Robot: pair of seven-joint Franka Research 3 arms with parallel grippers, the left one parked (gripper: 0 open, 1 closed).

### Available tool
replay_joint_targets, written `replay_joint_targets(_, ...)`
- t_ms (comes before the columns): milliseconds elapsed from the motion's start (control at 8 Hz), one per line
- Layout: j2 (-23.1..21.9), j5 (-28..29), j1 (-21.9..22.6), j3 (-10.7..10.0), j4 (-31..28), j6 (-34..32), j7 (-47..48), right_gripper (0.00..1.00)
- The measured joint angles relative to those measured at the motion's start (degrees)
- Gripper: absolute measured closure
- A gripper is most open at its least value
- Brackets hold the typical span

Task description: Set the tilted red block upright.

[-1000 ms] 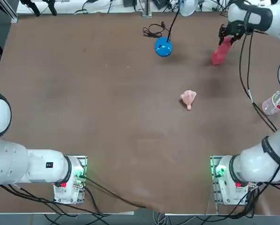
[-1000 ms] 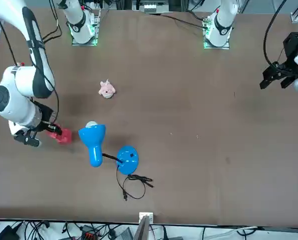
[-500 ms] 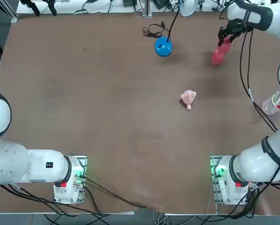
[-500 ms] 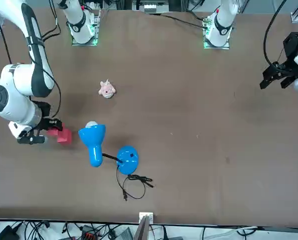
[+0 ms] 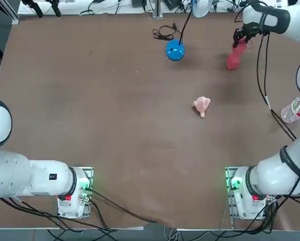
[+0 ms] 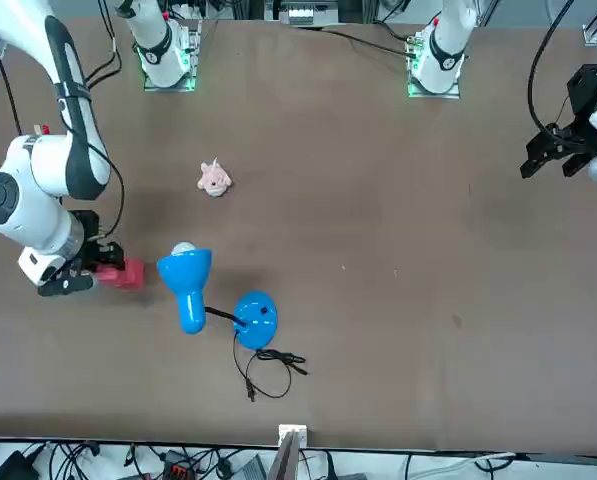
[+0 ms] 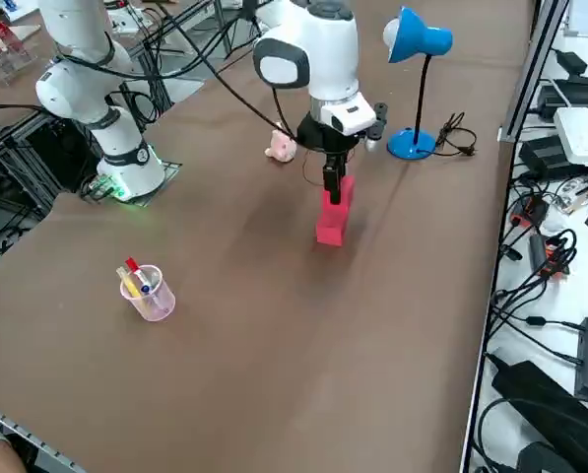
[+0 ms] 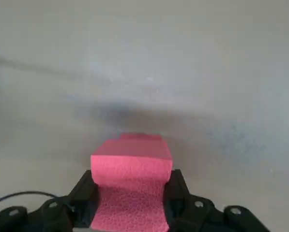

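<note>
Right gripper point(image 7: 334, 183) clamped on the top of the small pinkish-red foam rectangular block point(image 7: 333, 219), at the far right part of the brown table point(image 5: 114, 125), near the blue desk lamp point(image 7: 415, 59). Block near vertical, base apparently on or just above the table. Best lowered gently until the base sits flat, then released straight, without twisting. Also around: pale pink lumpy toy point(image 5: 202, 106), clear cup of pens point(image 7: 146, 291); cables beyond the edges.

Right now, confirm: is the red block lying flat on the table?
No: the red block stands on end, gripped at its top by the right tool.
</note>
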Motion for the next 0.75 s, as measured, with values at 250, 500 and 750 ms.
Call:
replay_joint_targets(250,0.8,0.0,-0.1,0.0,-0.8,1.6,-1.2,0.31)
replay_joint_targets(500,1.0,0.0,-0.3,0.0,-1.9,1.6,-1.9,0.31)
replay_joint_targets(750,1.0,0.0,-0.6,0.0,-2.5,1.6,-2.3,0.31)
